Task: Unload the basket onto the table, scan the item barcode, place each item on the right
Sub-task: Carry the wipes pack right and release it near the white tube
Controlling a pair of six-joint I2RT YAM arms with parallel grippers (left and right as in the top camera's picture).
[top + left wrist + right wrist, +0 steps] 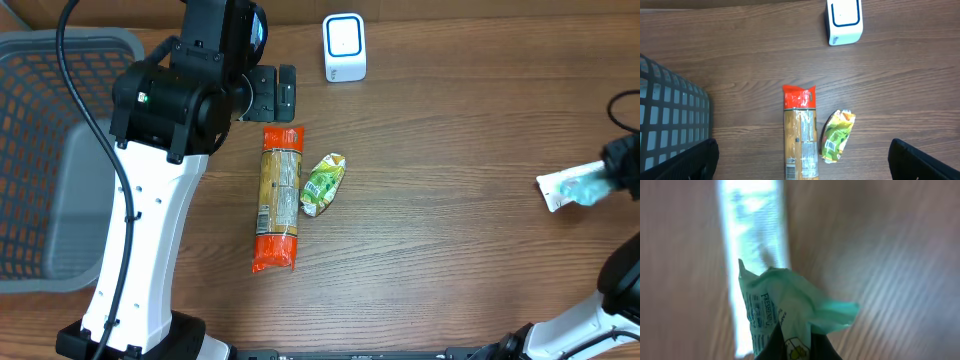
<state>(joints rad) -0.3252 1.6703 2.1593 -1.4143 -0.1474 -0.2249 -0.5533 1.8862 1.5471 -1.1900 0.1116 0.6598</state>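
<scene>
1. Carrying step: the right gripper is clenched on a teal-and-white packet at the far right, well apart from the white scanner.
2. Next, probably: let go of it at the far right.
3. The left gripper hangs released near the pasta packet.
4. Only the right wrist view shows the packet's print.
</scene>
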